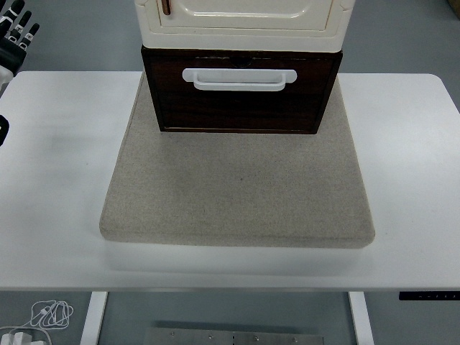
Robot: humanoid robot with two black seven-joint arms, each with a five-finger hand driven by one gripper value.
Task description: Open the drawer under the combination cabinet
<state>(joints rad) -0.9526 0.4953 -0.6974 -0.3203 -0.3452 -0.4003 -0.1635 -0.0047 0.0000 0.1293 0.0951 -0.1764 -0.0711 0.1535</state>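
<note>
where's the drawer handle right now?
Head view: the white handle runs across the upper front of the dark wooden drawer, top centre, under the cream cabinet.
</note>
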